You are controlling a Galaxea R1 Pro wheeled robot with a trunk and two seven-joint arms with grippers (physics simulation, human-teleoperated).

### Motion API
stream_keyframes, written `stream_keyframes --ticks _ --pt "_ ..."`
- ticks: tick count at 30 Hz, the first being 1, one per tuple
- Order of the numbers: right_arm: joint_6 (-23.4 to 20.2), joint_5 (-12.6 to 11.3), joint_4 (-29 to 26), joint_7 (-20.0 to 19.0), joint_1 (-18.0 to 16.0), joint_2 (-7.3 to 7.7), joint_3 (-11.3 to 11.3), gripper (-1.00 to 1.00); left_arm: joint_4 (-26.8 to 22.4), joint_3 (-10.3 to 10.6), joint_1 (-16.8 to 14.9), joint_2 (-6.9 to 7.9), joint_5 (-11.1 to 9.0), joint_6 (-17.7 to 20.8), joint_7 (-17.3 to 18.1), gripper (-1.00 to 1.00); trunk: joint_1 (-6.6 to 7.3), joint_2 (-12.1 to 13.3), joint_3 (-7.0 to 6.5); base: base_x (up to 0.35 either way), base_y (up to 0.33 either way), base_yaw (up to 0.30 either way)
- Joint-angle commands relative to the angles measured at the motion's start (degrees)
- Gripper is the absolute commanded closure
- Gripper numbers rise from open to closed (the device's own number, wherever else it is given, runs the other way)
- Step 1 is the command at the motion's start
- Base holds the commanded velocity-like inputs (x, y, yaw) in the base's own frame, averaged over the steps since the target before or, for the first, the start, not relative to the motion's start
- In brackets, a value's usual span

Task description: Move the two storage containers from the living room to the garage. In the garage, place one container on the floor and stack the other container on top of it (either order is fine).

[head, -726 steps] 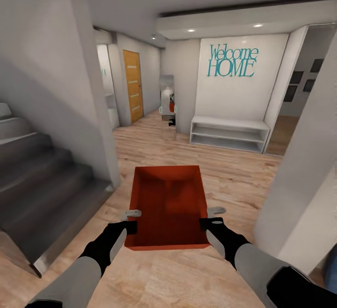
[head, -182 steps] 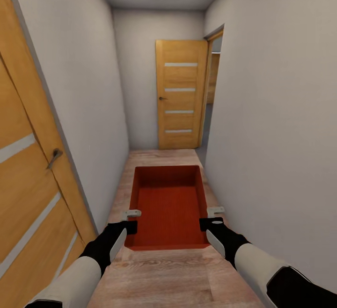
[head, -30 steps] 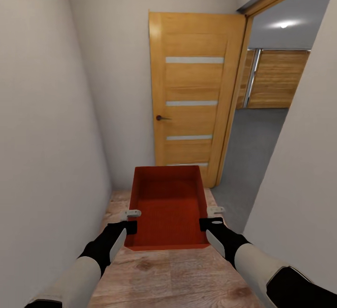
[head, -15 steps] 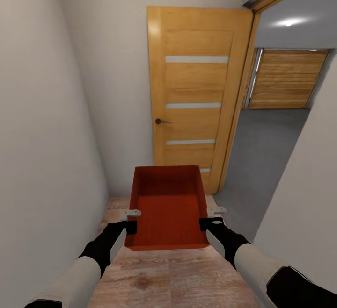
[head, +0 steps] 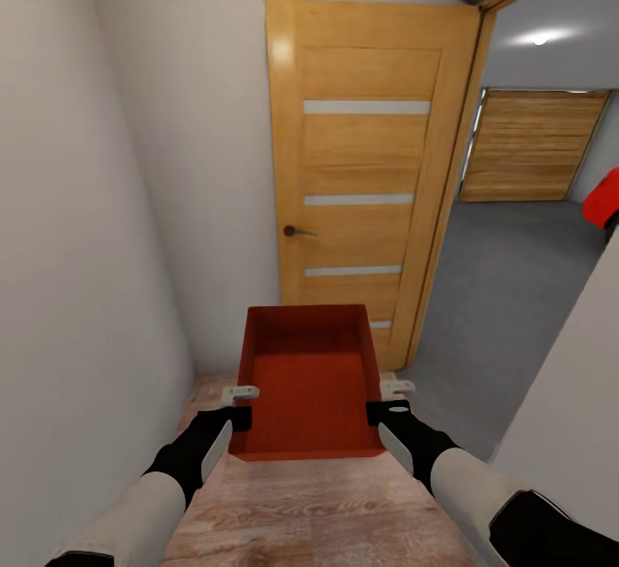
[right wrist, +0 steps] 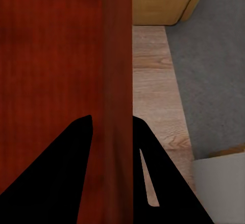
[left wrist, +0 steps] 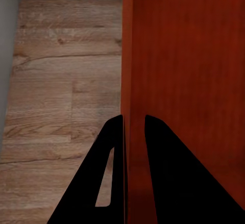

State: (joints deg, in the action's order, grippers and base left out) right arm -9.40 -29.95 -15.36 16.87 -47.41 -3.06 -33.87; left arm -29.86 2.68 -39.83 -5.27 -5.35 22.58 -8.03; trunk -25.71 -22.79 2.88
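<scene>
Left claw (head: 242,404) clamping left wall of storage container (head: 309,382); right claw (head: 389,399) clamping right wall, bin hanging level between both over wood plank flooring (head: 318,507). Step in hand, by my reading: carrying one bin toward garage. Next move calling for right turn past open door (head: 365,171), through doorway onto grey floor (head: 507,292). Red shape (head: 602,197) at view's right edge being cut off, unidentifiable. Garage interior mostly hidden by wall.

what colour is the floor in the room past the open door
Dark grey floor, plain like concrete, unlike the light wood planks under the robot. It shows best in the head view.
</scene>
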Motion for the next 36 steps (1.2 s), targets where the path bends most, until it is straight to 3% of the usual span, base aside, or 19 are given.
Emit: stream_keyframes --ticks 1,26,36 --pt "-0.4 0.4 0.0 0.6 0.0 0.78 -0.1 1.00 -0.2 -0.3 -0.1 0.09 1.0 0.4 -0.7 1.00 -0.07 -0.1 0.13 0.323 0.000 0.000" --pt "-0.4 0.4 0.0 0.6 0.0 0.86 -0.1 1.00 -0.6 -0.3 -0.1 0.17 1.0 0.4 -0.7 1.00 -0.07 -0.1 0.13 0.323 0.000 0.000" --pt "-0.5 0.4 0.1 0.6 0.0 0.77 -0.1 1.00 -0.9 0.0 -0.1 0.15 1.0 0.4 -0.7 1.00 -0.07 -0.1 0.13 0.027 0.000 0.000"
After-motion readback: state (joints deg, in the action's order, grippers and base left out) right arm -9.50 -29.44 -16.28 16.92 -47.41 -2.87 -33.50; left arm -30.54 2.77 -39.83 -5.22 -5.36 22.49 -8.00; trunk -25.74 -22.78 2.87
